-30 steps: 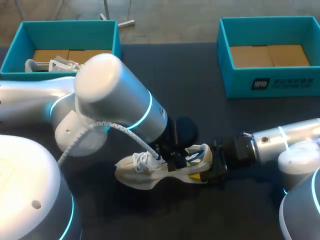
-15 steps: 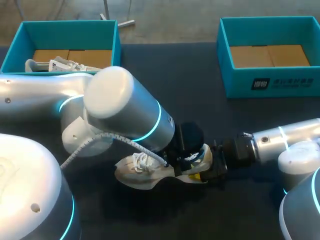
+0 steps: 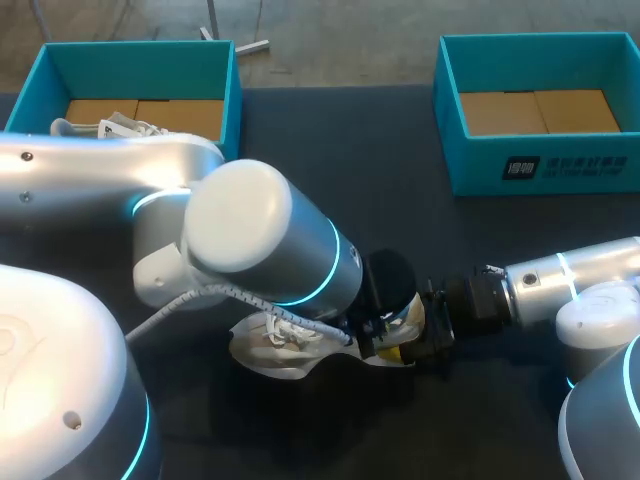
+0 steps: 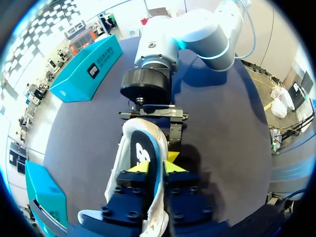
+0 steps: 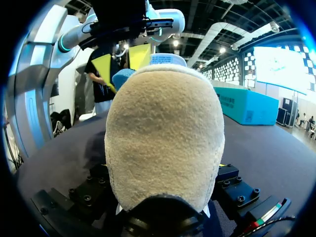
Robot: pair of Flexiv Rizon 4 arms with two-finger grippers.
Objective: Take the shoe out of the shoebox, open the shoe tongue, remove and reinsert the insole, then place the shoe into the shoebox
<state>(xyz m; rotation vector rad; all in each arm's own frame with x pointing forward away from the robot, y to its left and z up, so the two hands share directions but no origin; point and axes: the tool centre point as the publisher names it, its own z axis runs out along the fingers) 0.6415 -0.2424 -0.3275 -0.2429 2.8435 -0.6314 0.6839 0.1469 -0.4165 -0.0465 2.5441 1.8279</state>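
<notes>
Left claw (image 4: 154, 167) pinches shoe (image 4: 140, 148) collar; right claw (image 4: 150, 133) clamps heel; left arm (image 3: 260, 250) overhangs; shoebox (image 3: 540, 175) well apart.

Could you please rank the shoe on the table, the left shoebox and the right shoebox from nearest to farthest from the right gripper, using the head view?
1. shoe: its heel is in the right gripper, its toe points left.
2. right shoebox: at the table's far right.
3. left shoebox: at the far left, across the table.
</notes>
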